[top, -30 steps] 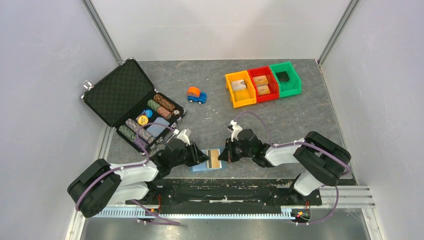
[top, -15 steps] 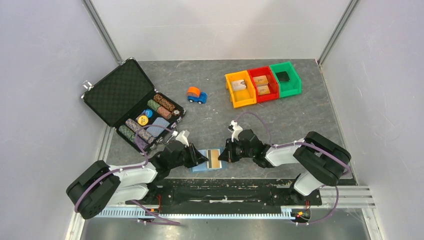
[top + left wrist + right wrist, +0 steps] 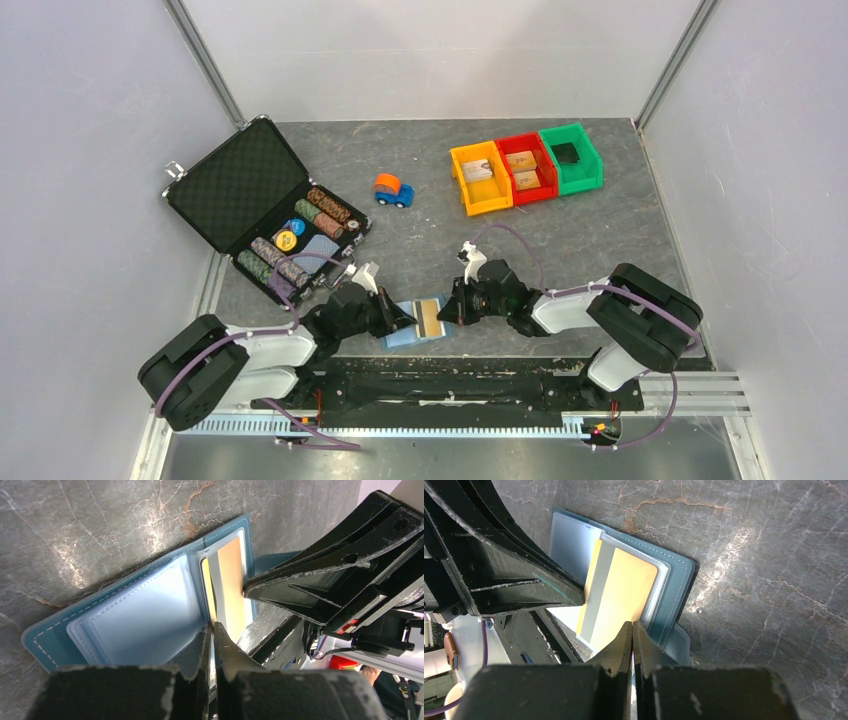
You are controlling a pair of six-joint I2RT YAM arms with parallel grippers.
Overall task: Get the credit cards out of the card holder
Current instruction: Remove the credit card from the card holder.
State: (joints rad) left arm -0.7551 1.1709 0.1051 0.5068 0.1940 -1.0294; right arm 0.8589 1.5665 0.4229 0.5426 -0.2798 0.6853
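Note:
The light-blue card holder lies open near the table's front edge. It also shows in the left wrist view and the right wrist view. A tan credit card with a grey stripe lies on its right half, partly out of the clear pocket. My left gripper is shut, its tips at the card's edge by the fold. My right gripper is shut, its tips against the card's opposite edge. I cannot see any other card.
An open black case with poker chips stands at the back left. A blue-and-orange toy car sits mid-table. Orange, red and green bins stand at the back right. The table's front edge runs just below the wallet.
The left elbow has shifted slightly to the right and back. The card and wallet have tilted a little. The left gripper has closed at the card; the right stays shut.

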